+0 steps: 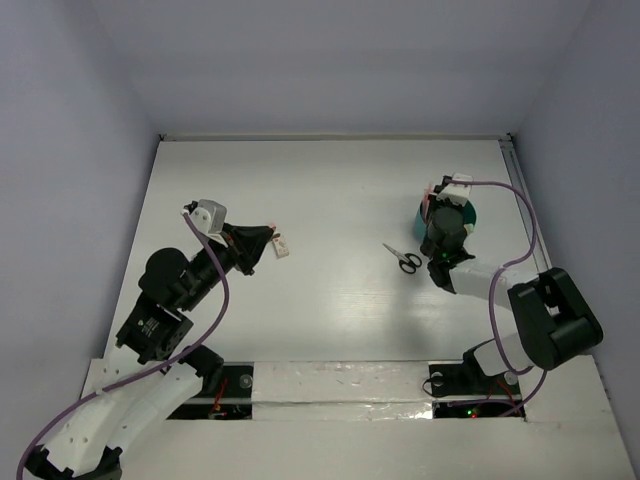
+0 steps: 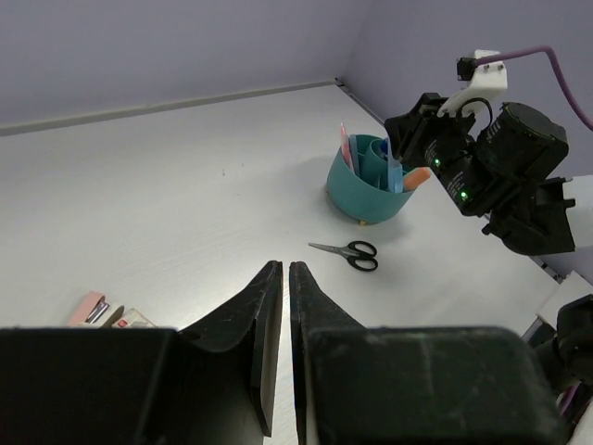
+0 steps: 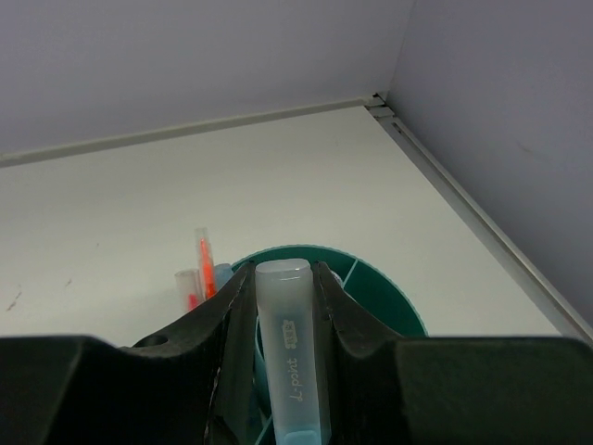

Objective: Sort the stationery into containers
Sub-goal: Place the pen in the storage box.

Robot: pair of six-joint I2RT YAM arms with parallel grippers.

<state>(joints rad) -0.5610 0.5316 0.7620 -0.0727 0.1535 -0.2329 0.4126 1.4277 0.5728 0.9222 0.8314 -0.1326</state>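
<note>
Frosted pale-blue plastic: a highlighter, pinched upright between the fingers of the right gripper directly over the teal cup, lower end out of sight, depth in the cup unclear. Light, stiff and smooth-barrelled. Probably apt to swing or slide in a loose pinch, so best held square across the barrel, as now.

Standing in the cup, leaning on its wall: an orange-red pen with a clear one just beside it.

Just beside the cup, flat on the table: black-handled scissors, blades shut. Hard, thin against the surface, likely heavier toward the handles; probably easiest taken from above across the pivot, not by a loop.

Well apart, near the left gripper: small pink and white erasers. Low, soft, likely grippy; to be pinched across the short side.

Left gripper closed on nothing, hovering above bare table.
</note>
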